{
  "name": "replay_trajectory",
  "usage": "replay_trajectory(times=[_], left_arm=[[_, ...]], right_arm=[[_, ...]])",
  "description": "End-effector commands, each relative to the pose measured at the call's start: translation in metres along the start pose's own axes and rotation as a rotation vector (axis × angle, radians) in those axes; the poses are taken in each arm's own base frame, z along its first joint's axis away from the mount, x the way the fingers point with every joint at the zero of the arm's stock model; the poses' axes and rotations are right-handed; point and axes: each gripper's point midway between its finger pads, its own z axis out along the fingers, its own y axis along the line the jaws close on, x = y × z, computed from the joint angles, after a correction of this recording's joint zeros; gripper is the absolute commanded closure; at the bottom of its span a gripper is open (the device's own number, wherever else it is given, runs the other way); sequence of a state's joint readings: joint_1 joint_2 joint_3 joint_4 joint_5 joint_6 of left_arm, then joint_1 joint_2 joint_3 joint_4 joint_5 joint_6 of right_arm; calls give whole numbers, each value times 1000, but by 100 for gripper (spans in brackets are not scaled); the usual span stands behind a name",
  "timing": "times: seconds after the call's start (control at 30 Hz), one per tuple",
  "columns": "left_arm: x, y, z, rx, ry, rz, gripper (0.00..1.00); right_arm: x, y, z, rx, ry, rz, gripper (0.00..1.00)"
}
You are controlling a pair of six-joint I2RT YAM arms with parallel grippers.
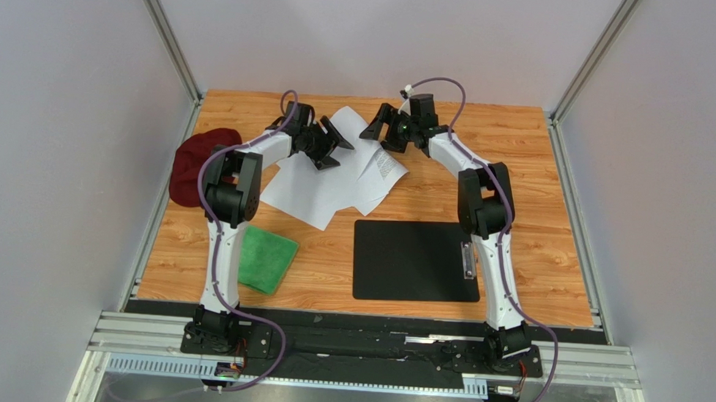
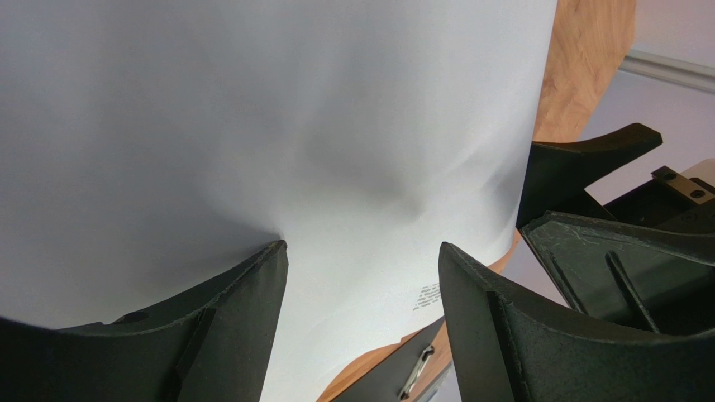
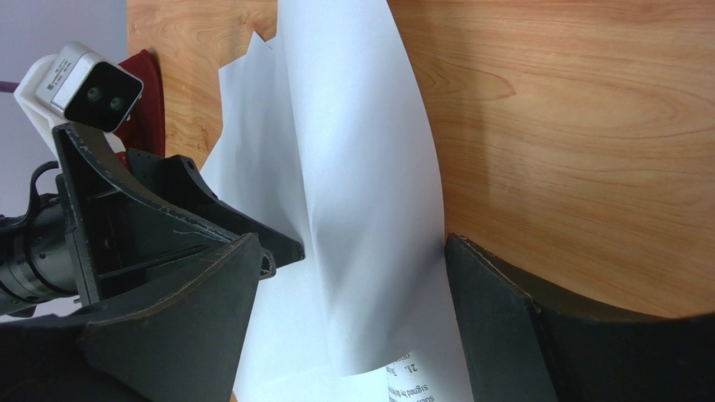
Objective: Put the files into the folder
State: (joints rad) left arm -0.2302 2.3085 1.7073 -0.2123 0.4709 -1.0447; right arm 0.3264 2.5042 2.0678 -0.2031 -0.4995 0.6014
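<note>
From above, we see the files (image 1: 316,190) fanned at upper centre, with the folder (image 1: 414,259) below them, nearer the right arm. In the left wrist view, the left gripper (image 2: 361,244) stands parted, one finger pressing a sheet. In the right wrist view, the right gripper (image 3: 352,239) gapes wide, straddling a curled sheet and clasping nothing.

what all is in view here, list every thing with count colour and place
files: several overlapping, exact count unclear, white, far middle of the table
folder: one, black, flat, near middle, in front of the sheets
cloth: one, green, near left, beside the left arm
hat: one, dark red, left edge of the table
table: one, light brown wood, under everything
left pincer: one, black, open, over the left part of the sheets
right pincer: one, black, open, a curled-up sheet between its fingers
</note>
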Motion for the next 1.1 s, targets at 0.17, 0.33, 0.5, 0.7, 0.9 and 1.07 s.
replay_trajectory(times=[0.17,0.33,0.5,0.7,0.9,1.07], left_arm=[[4,13,-3,-54,18,3,24],[4,13,-3,-51,18,3,24],[2,11,-5,-44,18,4,23],[0,8,-6,-32,11,3,24],[0,6,-7,-23,14,5,24],[0,7,-7,-23,14,10,24]], right_arm=[[-57,62,-39,-58,-127,-165,16],[-49,57,-34,-62,-106,-146,17],[-41,56,-30,-108,-104,-82,18],[-41,80,-33,-263,-144,76,16],[-30,76,-34,-333,-169,195,16],[-34,80,-40,-352,-203,205,17]])
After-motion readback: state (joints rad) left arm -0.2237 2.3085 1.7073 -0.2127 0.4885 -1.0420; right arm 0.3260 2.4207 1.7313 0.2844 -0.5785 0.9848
